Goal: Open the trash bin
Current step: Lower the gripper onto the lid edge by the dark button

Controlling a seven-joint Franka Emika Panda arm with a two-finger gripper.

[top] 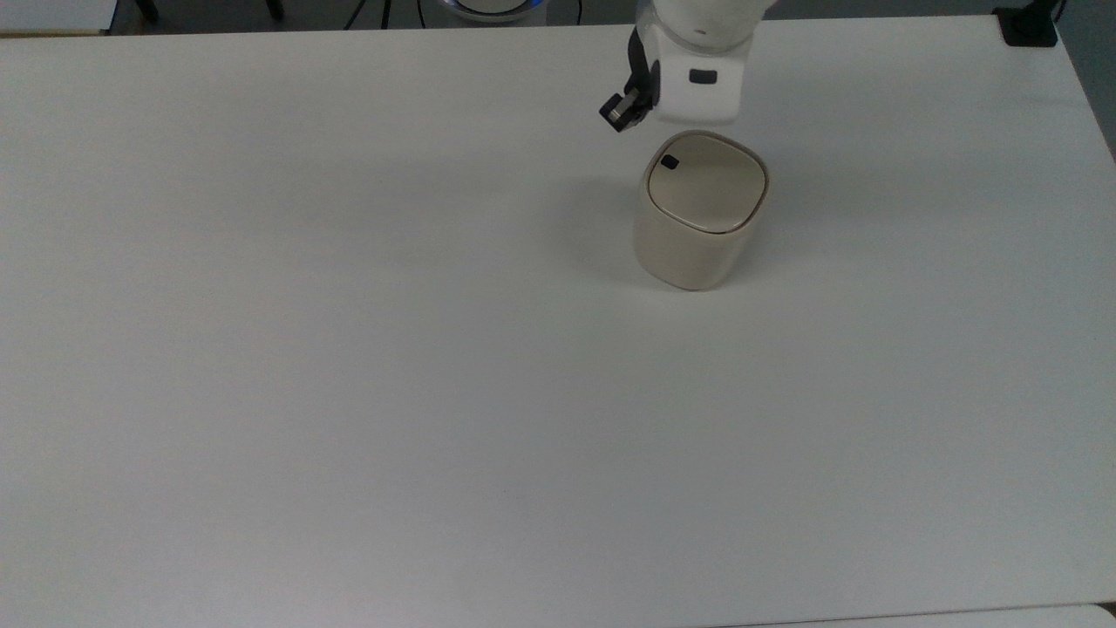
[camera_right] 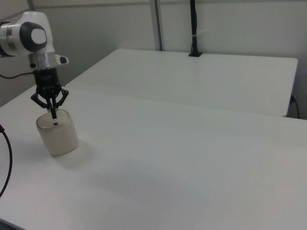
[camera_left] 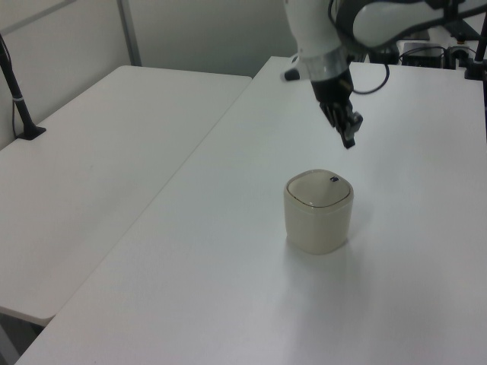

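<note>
The trash bin (top: 697,222) is a small cream, rounded-square bin standing upright on the white table (top: 349,349), with its flat lid down. A small black button (top: 670,162) sits at the lid's corner towards the top view's upper left. My gripper (top: 621,112) hangs just above and beside that corner, pointing down and clear of the lid. In the left view the gripper (camera_left: 348,141) is a short way above the bin (camera_left: 319,217). In the right view the gripper (camera_right: 53,114) hovers right over the bin (camera_right: 58,136), with its fingers together and nothing between them.
A second white table (camera_left: 99,160) adjoins this one on the left view's left, with a black clamped pole (camera_left: 19,95) at its edge. Another black clamp (top: 1029,26) sits at the top view's upper right corner. Wide bare tabletop surrounds the bin.
</note>
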